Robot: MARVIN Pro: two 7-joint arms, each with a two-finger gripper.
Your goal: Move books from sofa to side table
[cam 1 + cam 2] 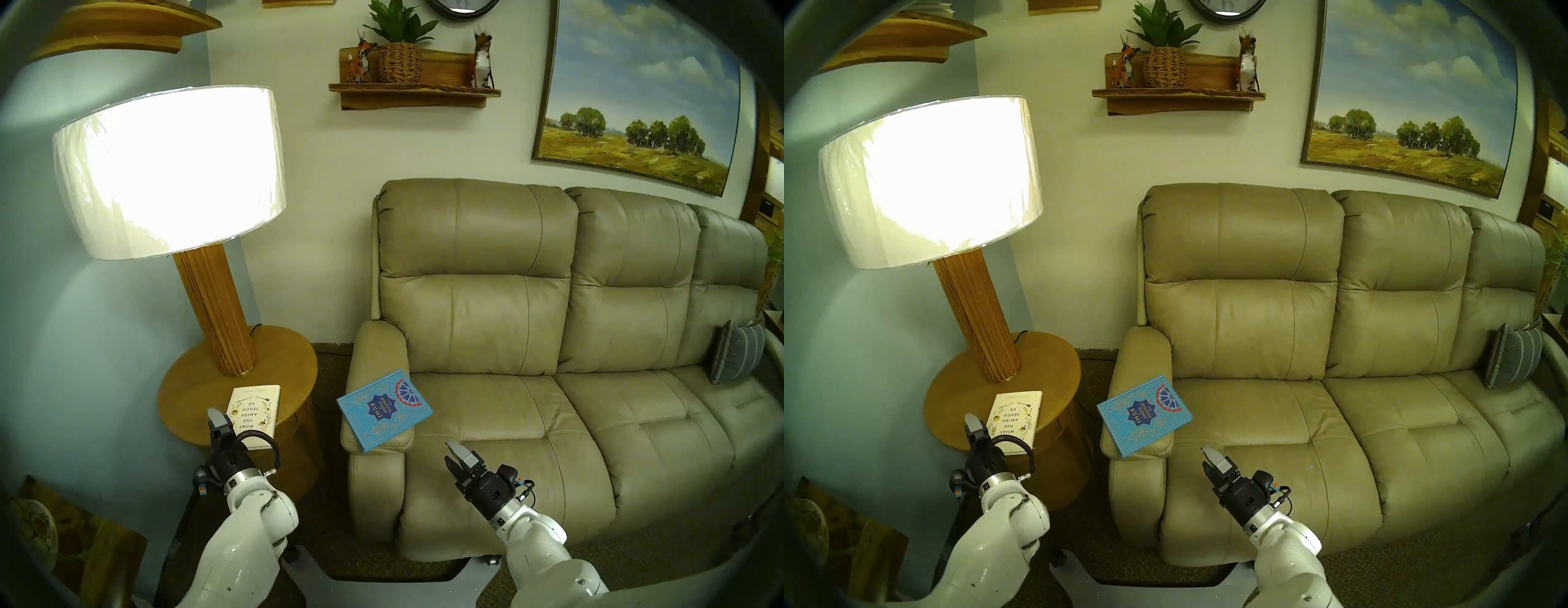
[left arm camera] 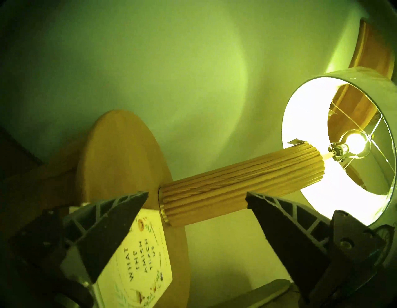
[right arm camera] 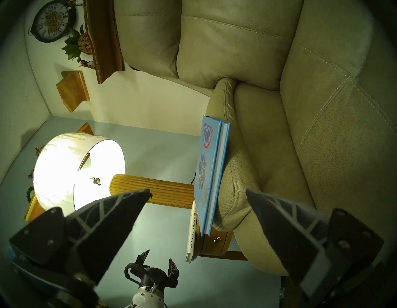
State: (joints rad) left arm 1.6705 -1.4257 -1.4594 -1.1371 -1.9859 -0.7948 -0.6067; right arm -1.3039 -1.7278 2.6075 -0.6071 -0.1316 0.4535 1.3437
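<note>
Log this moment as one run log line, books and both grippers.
white book: on side table | blue book: on sofa armrest, not yet moved | left gripper: open, empty | right gripper: open, empty

Glaring lamp [image 1: 169,170], dim fisheye edges

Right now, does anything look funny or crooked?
Yes. The blue book lies crooked on the sofa armrest, with corners sticking out past both sides. The white book pokes over the table edge.

White book [image 1: 253,415] tabled; blue book [image 1: 384,408] on armrest.
</note>
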